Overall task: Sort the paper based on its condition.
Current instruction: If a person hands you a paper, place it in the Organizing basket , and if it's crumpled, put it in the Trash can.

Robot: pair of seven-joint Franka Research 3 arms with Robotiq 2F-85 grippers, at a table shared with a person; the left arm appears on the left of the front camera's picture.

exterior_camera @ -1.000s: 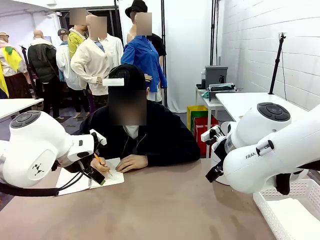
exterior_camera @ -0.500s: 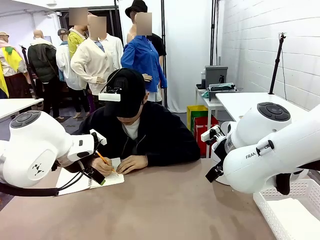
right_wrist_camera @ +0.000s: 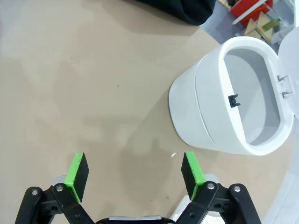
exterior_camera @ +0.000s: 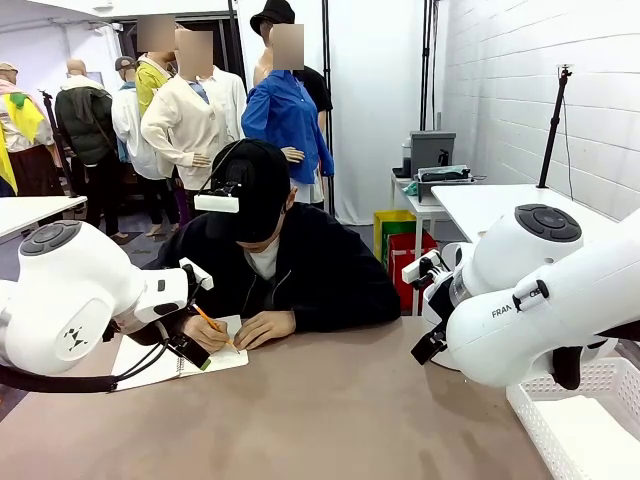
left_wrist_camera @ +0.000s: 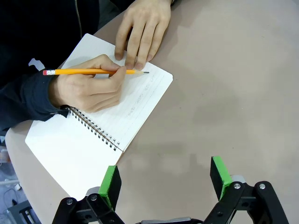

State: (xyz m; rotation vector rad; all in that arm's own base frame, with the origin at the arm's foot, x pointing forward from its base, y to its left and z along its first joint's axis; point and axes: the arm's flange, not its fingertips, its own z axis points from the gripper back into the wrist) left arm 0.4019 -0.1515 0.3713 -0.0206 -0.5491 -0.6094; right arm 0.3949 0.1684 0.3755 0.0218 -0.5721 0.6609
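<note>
The paper is in view. A person at the far side writes with a yellow pencil [left_wrist_camera: 88, 72] in a spiral-bound white notebook [left_wrist_camera: 88, 144], the other hand [left_wrist_camera: 140, 28] resting on its top edge. My left gripper [left_wrist_camera: 166, 179] hovers open above the bare table just beside the notebook's near corner, holding nothing; in the front view it hangs over the notebook [exterior_camera: 150, 362]. Over bare brown tabletop my right gripper [right_wrist_camera: 135, 177] is open and empty too.
A white bin [right_wrist_camera: 224, 107] with its lid swung open stands on the table to the right of my right gripper. A white mesh basket [exterior_camera: 580, 420] sits at the table's near right corner. The brown tabletop [exterior_camera: 330, 410] lies bare in the middle.
The person's head and pencil hand have shifted slightly while writing. Neither arm has moved.
</note>
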